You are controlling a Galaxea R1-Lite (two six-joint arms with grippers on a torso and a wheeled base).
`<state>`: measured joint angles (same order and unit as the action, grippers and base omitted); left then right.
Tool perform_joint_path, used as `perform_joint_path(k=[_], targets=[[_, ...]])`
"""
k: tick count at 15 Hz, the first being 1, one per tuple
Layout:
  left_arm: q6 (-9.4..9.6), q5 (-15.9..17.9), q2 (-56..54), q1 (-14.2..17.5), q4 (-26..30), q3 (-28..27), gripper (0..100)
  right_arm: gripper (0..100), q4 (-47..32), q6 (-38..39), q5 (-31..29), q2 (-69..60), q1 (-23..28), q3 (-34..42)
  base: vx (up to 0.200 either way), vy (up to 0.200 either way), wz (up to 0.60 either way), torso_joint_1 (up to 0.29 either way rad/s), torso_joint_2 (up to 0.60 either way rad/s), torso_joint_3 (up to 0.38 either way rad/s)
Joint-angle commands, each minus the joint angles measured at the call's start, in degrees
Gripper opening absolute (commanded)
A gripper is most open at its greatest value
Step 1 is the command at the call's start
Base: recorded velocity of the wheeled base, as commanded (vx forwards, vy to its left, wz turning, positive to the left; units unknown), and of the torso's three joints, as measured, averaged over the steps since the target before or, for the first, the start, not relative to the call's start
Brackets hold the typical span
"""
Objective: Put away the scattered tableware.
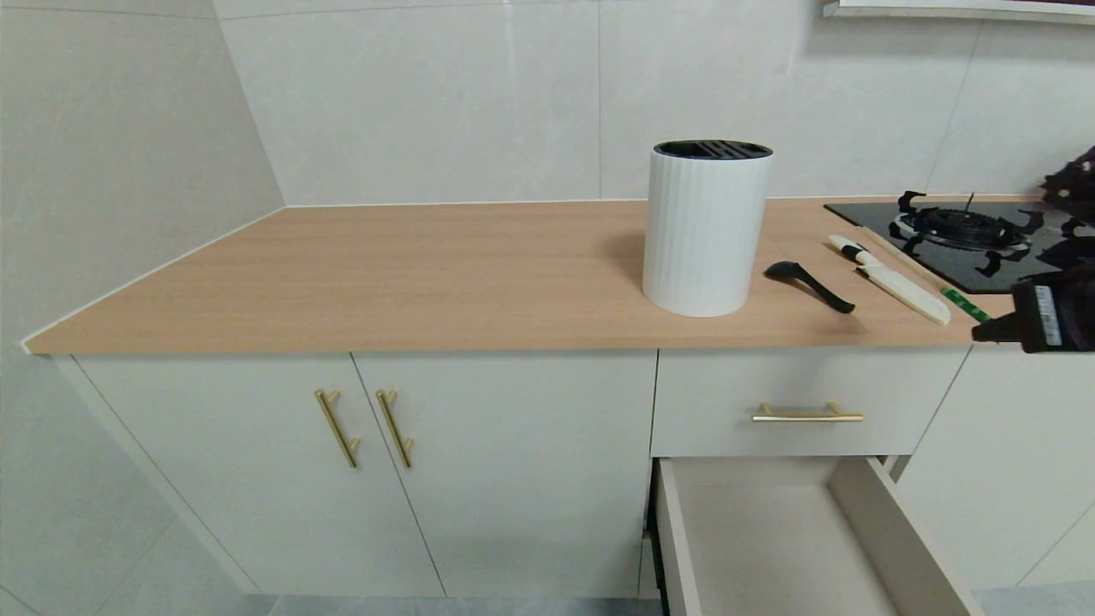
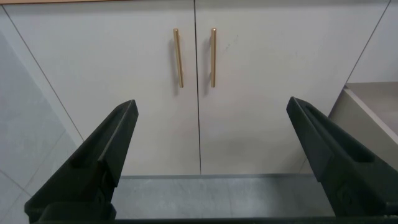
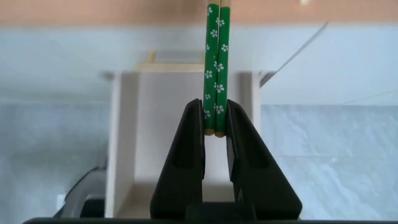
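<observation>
Two green flowered chopsticks point(image 3: 215, 56) clamped in right gripper point(image 3: 215, 115), left gripper point(image 2: 211, 104) spread wide, arm label point(image 1: 1048, 315) illegible

Right of the holder point(image 1: 707, 229) on the counter point(image 1: 428, 274) lie a spoon point(image 1: 808, 284), then a knife point(image 1: 890, 280); the stove point(image 1: 958, 235) is farther right and behind. Chopsticks point(image 1: 965, 304) in the right gripper point(image 3: 216, 121) are farthest right, at the front edge. An open drawer point(image 1: 796, 539) is below the holder.

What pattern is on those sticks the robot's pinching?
The chopsticks are green with small white flowers, clearest in the right wrist view, clamped in the right gripper.
</observation>
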<state>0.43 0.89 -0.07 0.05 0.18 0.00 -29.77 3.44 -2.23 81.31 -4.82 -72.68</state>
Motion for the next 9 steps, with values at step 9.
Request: perform_joint_path(k=[9], targets=[[0.01, 0.0, 0.1, 0.0, 0.0, 0.0, 100, 0, 0.5, -11.9, 2.5, -26.3, -12.8, 25.0, 0.000, 0.000, 0.00, 0.000, 0.00, 0.000]])
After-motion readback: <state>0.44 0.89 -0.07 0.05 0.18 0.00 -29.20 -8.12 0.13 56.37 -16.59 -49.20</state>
